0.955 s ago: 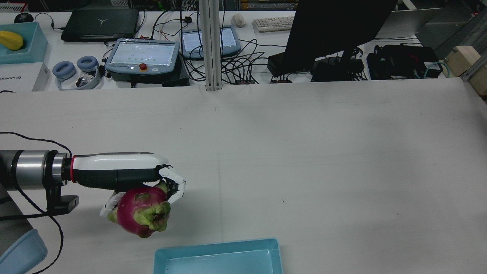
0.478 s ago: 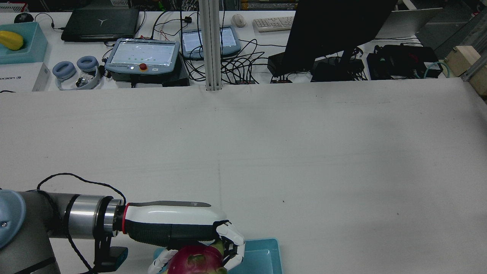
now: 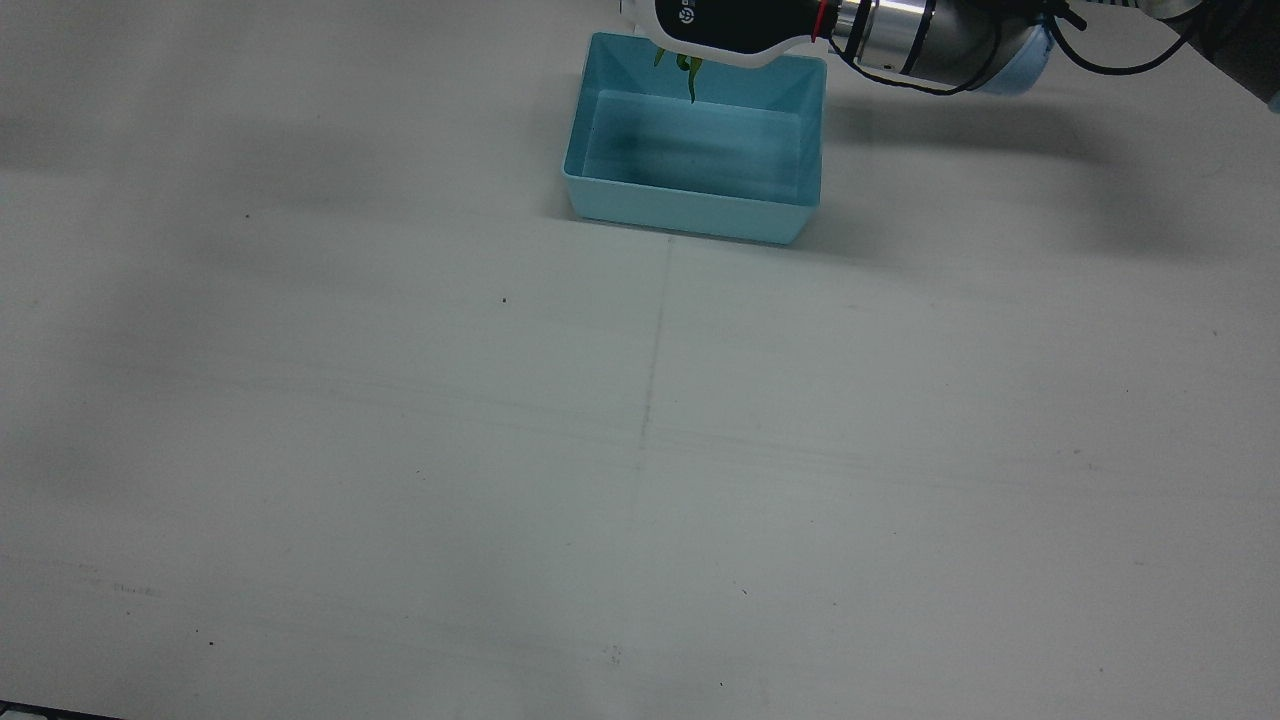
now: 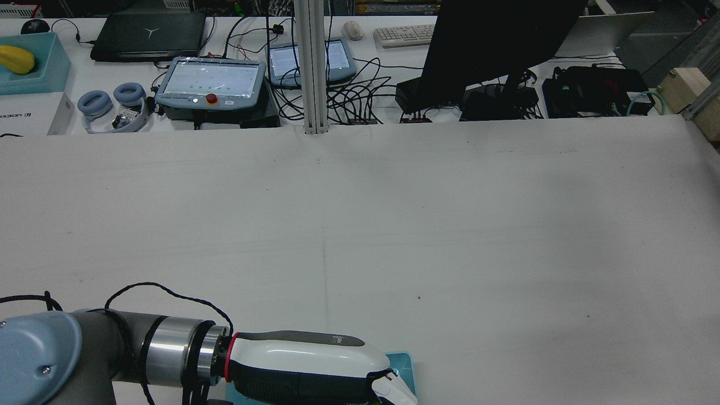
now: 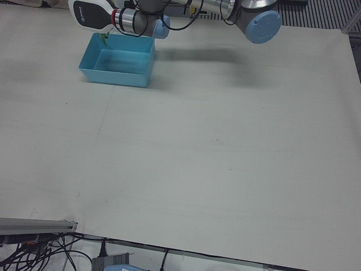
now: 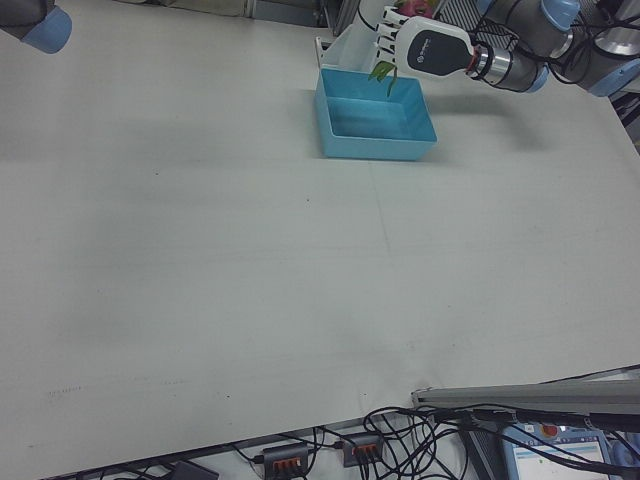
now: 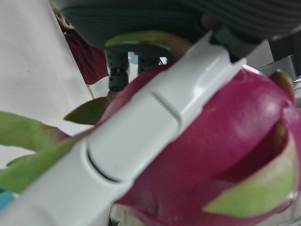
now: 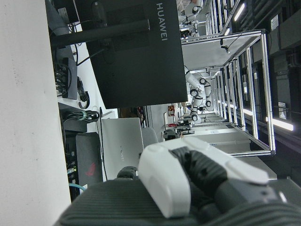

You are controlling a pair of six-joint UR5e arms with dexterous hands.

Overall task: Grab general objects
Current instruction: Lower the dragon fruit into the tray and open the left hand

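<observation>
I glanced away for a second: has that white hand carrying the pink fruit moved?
Yes. The left hand has swung rightward and toward the rear camera, and now sits over the blue bin.

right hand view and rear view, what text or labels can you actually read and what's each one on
"HUAWEI": on the back of the black monitor in the right hand view, printed sideways.
White box at the rear view's left edge: dark lettering cut off by the frame, not readable whole.
Left hand: a round logo with small print beside it, too small to read.
Teach pendant screen: too blurred to read.
</observation>
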